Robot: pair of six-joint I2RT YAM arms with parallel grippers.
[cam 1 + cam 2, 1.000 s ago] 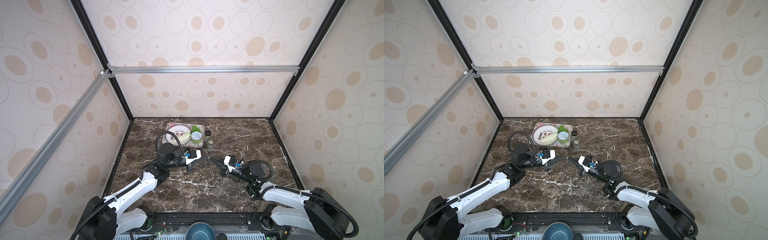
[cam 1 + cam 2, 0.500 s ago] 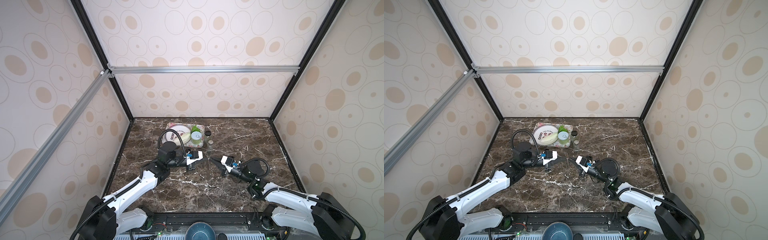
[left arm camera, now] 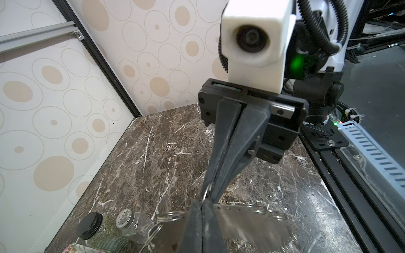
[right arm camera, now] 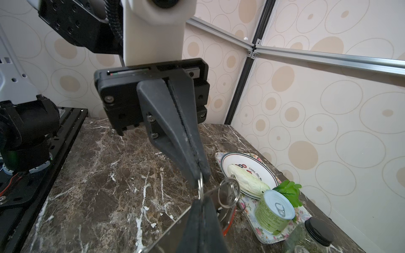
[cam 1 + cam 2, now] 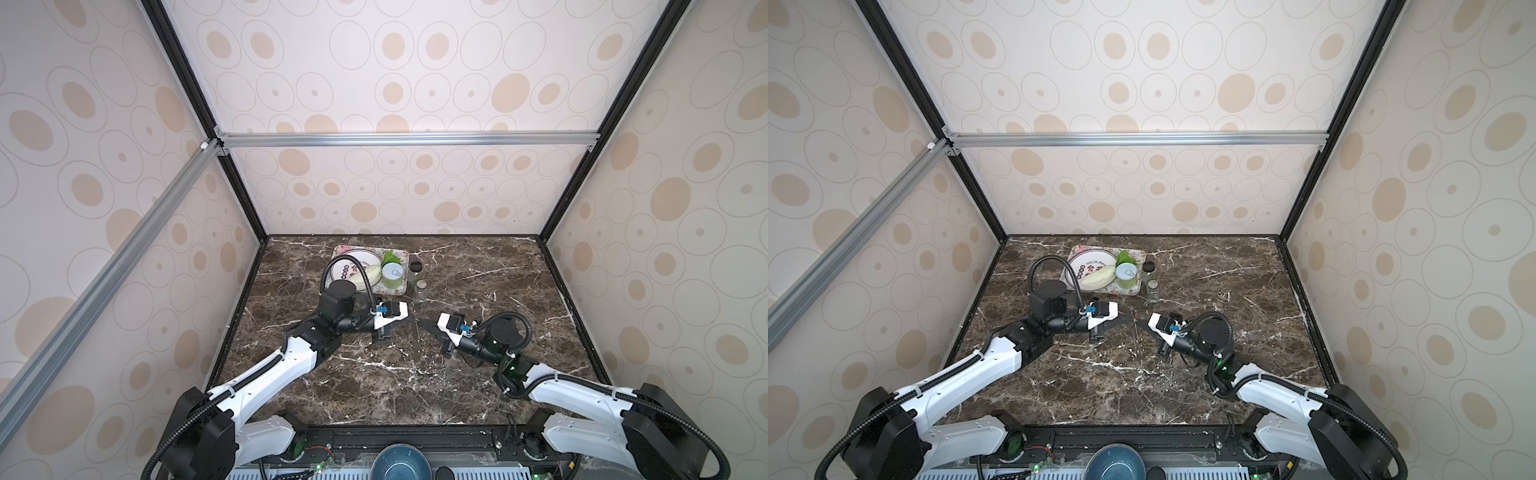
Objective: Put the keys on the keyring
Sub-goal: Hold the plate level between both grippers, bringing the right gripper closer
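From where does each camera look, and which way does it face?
Top views: high over the near edge, looking down at the table and back wall; both arms show.
Left wrist: on the left arm, looking past the left gripper at the right gripper.
Right wrist: the reverse, with the plate behind.
Shared: in both wrist views the shut grippers meet at the keyring.

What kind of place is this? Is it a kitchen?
Probably a robot practice booth, not a kitchen: robot arms reach over a marble table, boxed in by spotted walls on a metal frame.
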